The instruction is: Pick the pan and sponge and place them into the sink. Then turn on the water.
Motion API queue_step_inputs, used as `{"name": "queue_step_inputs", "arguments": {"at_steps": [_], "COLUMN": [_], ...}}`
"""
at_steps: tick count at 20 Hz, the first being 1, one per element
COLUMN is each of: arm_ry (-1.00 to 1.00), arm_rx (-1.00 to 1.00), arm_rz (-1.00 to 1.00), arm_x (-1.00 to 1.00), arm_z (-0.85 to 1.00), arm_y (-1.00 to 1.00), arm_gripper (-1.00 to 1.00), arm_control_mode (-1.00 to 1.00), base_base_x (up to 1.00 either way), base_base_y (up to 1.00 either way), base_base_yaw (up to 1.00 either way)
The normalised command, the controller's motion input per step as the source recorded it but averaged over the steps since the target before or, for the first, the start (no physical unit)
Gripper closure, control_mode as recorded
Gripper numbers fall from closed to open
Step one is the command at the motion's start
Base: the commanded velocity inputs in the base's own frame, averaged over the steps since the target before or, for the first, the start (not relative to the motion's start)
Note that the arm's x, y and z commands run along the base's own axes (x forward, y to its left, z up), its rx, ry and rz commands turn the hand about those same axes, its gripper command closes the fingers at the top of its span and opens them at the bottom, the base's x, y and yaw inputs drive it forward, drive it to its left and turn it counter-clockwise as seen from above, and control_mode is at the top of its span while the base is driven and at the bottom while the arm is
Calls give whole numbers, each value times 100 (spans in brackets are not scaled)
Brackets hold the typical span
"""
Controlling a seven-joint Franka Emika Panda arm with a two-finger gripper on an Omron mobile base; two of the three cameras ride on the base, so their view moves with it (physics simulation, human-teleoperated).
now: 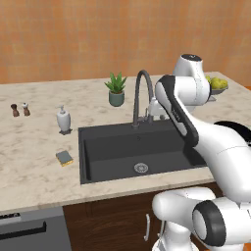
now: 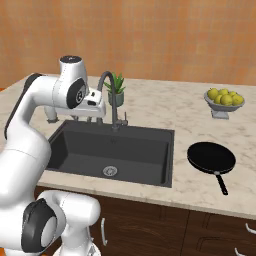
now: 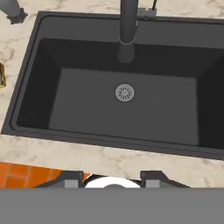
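Left base view, far left of frame: two small shakers [image 1: 20,109] and a soap dispenser [image 1: 63,119] stand on the counter [image 1: 34,142]. The sponge [image 1: 64,158] lies at centre left, just beside the left rim of the sink [image 1: 98,147], untouched. The sink holds nothing but its drain [image 1: 141,168]; the faucet [image 1: 141,93] runs no water, and a potted plant [image 1: 116,89] stands behind it. The gripper [image 1: 156,109] hangs near the faucet, above the basin; jaw state cannot be told. Right base view, right of centre: the pan [image 2: 211,157] rests on the counter, well apart from the gripper, the fruit bowl [image 2: 224,100] above it.

Judgement: no item is placed yet. The first pick is pending; the next move calls for reaching to the pan or sponge.
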Motion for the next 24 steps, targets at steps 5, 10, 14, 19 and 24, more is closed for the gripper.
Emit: {"name": "queue_step_inputs", "arguments": {"at_steps": [5, 10, 14, 19, 24], "arm_ry": [-1, -4, 0, 2, 2], "arm_rx": [0, 0, -3, -13, -5], "arm_rz": [1, 3, 1, 0, 1], "arm_x": [-36, -70, -12, 32, 56], "arm_z": [-2, -2, -4, -20, -22], "arm_y": [0, 35, 100, 100, 100], "arm_gripper": [-100, -100, -100, -100, -100], "arm_control_mode": [-100, -100, -100, -100, -100], "base_base_x": [0, 0, 0, 0, 0], "base_base_y": [0, 0, 0, 0, 0], "base_base_yaw": [0, 0, 0, 0, 0]}}
